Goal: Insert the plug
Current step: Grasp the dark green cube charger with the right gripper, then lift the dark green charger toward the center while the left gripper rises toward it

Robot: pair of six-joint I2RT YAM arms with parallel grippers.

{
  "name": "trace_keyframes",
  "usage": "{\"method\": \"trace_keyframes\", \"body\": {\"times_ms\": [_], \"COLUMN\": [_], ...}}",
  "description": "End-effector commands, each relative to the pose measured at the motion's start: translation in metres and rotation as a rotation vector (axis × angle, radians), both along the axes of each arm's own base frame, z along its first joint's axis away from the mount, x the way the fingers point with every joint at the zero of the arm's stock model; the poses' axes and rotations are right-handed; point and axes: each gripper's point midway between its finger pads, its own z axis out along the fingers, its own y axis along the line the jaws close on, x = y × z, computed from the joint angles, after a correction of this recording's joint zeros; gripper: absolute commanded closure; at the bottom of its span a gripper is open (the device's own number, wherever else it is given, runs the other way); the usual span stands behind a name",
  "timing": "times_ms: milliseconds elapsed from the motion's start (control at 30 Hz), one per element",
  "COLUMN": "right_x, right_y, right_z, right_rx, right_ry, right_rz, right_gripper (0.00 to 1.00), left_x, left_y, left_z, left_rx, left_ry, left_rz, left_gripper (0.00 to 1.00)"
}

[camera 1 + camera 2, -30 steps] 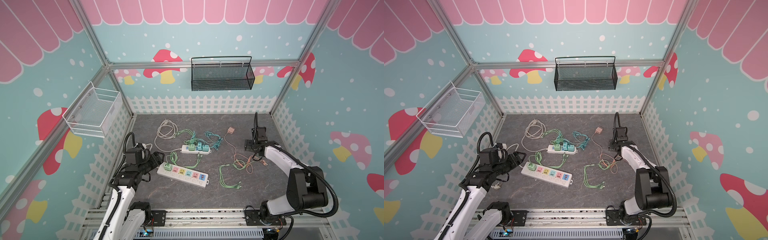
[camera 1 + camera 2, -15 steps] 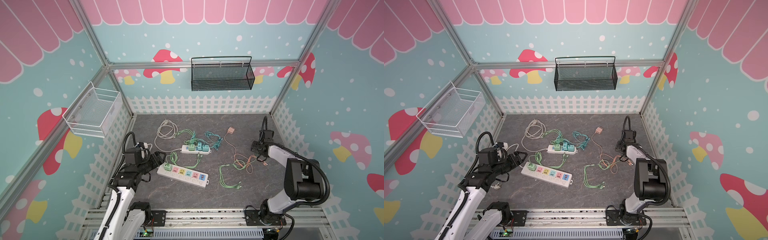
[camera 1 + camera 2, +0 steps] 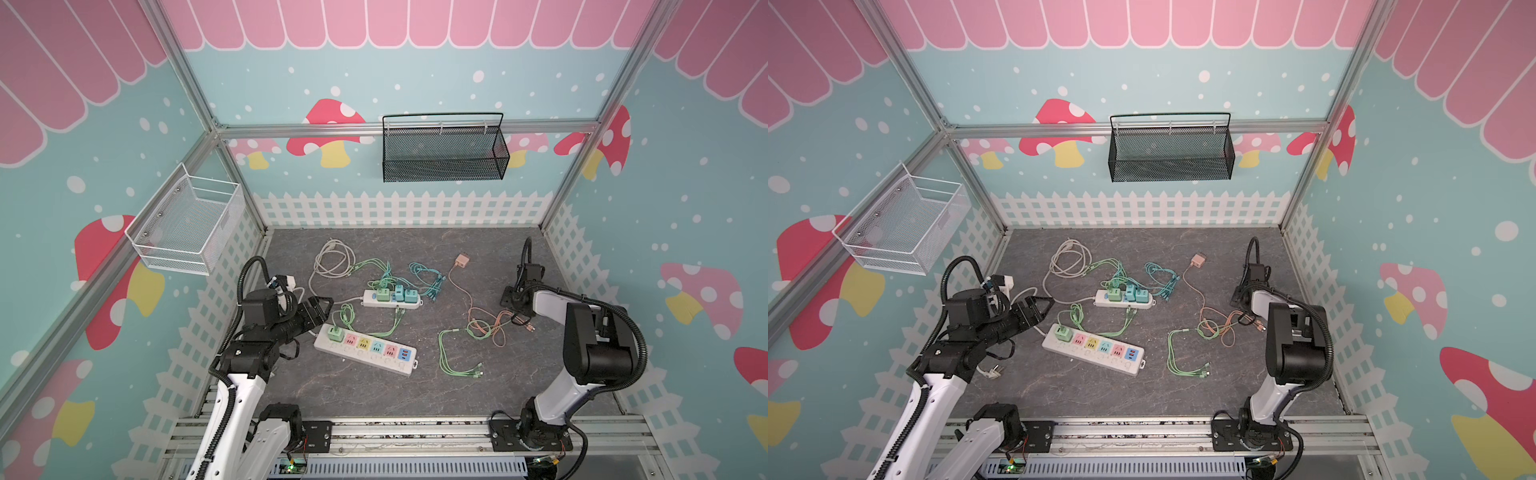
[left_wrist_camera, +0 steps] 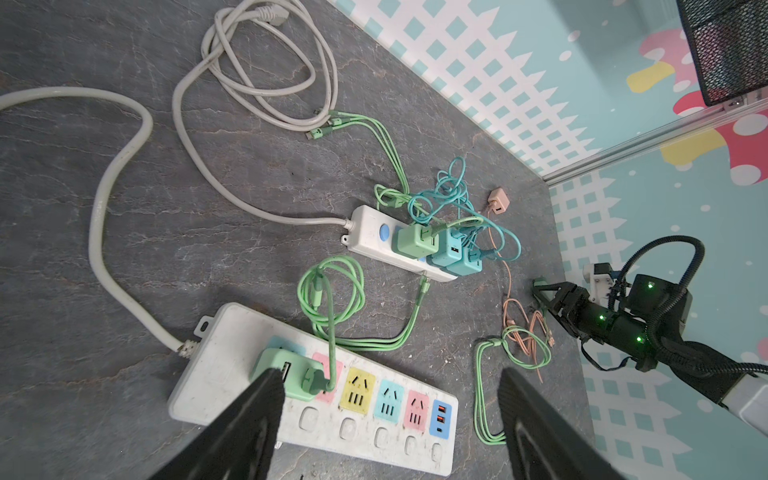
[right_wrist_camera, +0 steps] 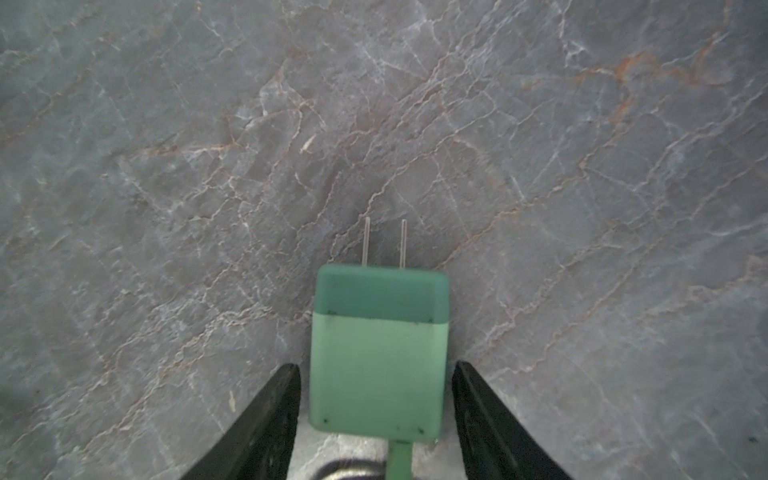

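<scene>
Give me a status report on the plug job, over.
Left gripper open, hovering by power strip. Right gripper open, straddling green plug on table, no grip yet. Loose cables lie between plug and strip.

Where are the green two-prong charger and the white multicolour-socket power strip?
green two-prong charger [image 5: 380, 353]: right wrist view, pale front face.
white multicolour-socket power strip [image 3: 377, 346]: in a top view, light-blue middle socket.

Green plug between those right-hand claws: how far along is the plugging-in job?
Done: one green charger already sits in the colourful power strip's end socket. In hand: the right gripper straddles a second green charger lying on the table, slim gaps either side, so not gripped yet. Remaining: grip it, lift it, and push its prongs into a free socket. The left gripper hovers open near the strip.
</scene>
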Motion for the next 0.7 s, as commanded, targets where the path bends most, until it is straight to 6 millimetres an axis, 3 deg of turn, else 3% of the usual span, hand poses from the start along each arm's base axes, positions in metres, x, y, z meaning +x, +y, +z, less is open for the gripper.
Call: {"method": "trace_keyframes", "body": {"times_ms": [0, 167, 433, 567, 667], "right_x": [0.004, 0.007, 0.008, 0.014, 0.019], "right_y": [-0.002, -0.004, -0.003, 0.004, 0.016], "right_z": [-0.009, -0.011, -0.009, 0.007, 0.028], "right_rx": [0.009, 0.011, 0.01, 0.014, 0.003], "right_ry": [0.001, 0.008, 0.008, -0.035, -0.085], "right_rz": [0.005, 0.005, 0.03, 0.103, 0.197], "right_gripper": [0.4, 0.44, 0.68, 0.78, 0.79], "left_x": [-0.004, -0.004, -0.004, -0.003, -0.002], "left_y": [0.001, 0.001, 0.0, -0.001, -0.006], "left_z": [0.001, 0.004, 0.006, 0.008, 0.013], "left_rx": [0.016, 0.021, 0.022, 0.017, -0.004], "left_ry": [0.004, 0.006, 0.011, 0.011, 0.01], "left_rz": [-0.014, -0.018, -0.023, -0.031, -0.053], "left_gripper": [0.19, 0.19, 0.2, 0.2, 0.2]}}
